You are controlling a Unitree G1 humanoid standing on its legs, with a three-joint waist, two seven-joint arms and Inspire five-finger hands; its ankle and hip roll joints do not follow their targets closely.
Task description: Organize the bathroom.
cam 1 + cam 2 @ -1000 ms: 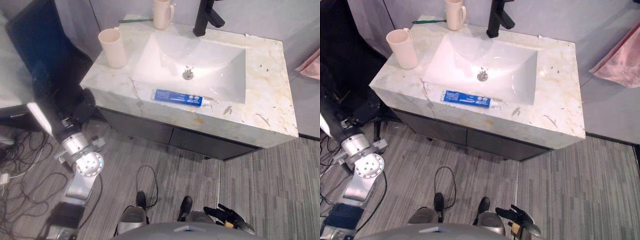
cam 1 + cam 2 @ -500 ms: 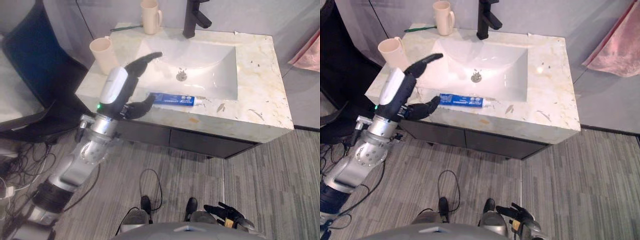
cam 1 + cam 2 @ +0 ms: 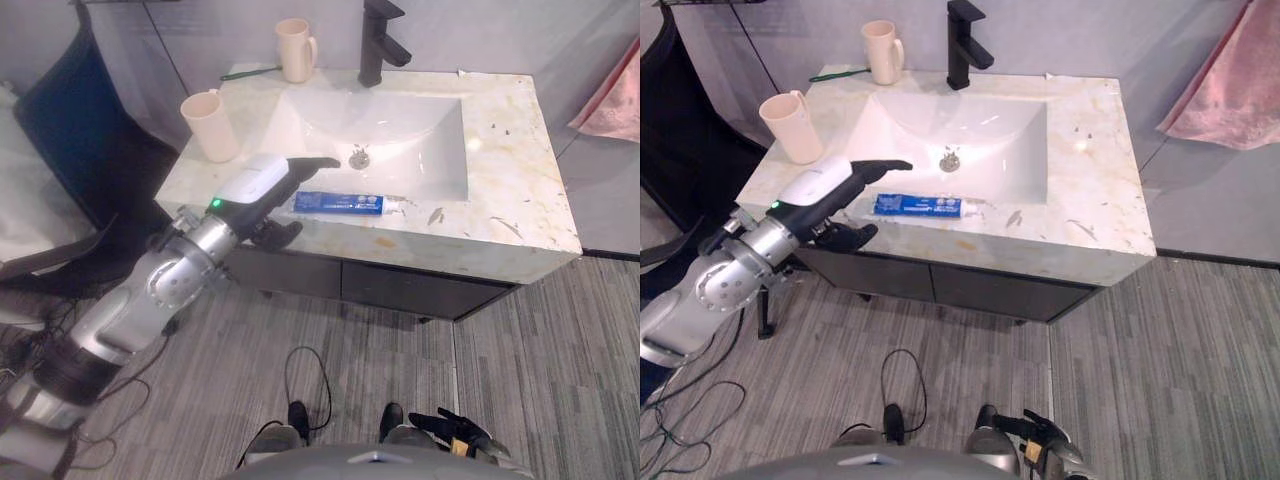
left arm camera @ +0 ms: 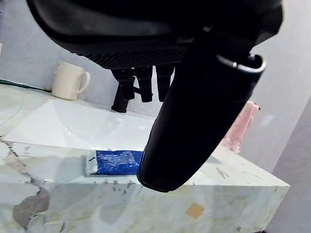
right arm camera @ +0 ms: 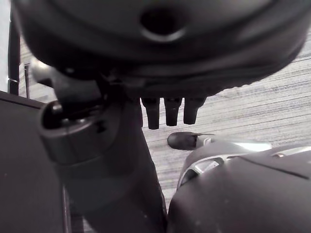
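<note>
left arm: silver-grey ribbed metal | wrist cover: white, small green light | left hand (image 3: 285, 190): dark fingers | right hand (image 3: 455, 437): dark

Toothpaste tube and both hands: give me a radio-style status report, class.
Left hand open, fingers straight, at counter's front edge beside toothpaste tube, not touching. Right hand low, idle, open. Tube flat on counter in front of basin. Path clear.
</note>
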